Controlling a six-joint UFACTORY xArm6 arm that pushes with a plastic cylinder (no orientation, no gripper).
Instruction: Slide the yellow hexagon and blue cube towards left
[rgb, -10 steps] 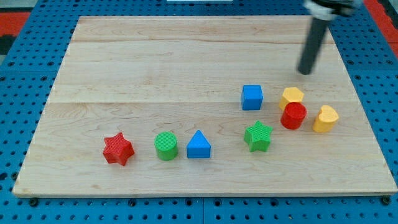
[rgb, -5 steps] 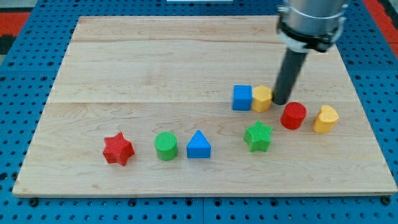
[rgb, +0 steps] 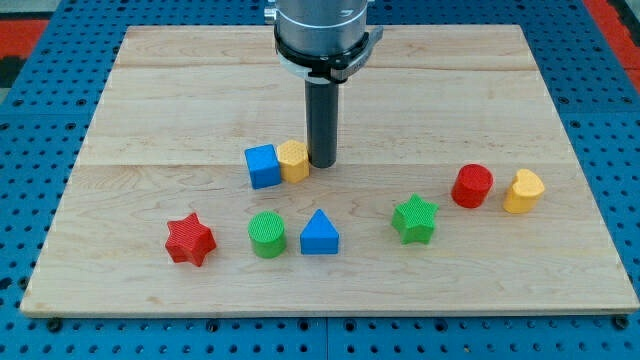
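Camera view: my tip (rgb: 321, 164) touches the right side of the yellow hexagon (rgb: 293, 160), which presses against the blue cube (rgb: 262, 166).

No fingers here — just a bare rod, holding nothing. The pair sits near the middle of the wooden board (rgb: 180, 100), the cube on the hexagon's left. Below them run a red star (rgb: 189, 240), green cylinder (rgb: 267, 235), blue triangle (rgb: 320, 234) and green star (rgb: 415, 219) — a red cylinder (rgb: 472, 186) and a yellow block (rgb: 523, 191) stand at the view's right.
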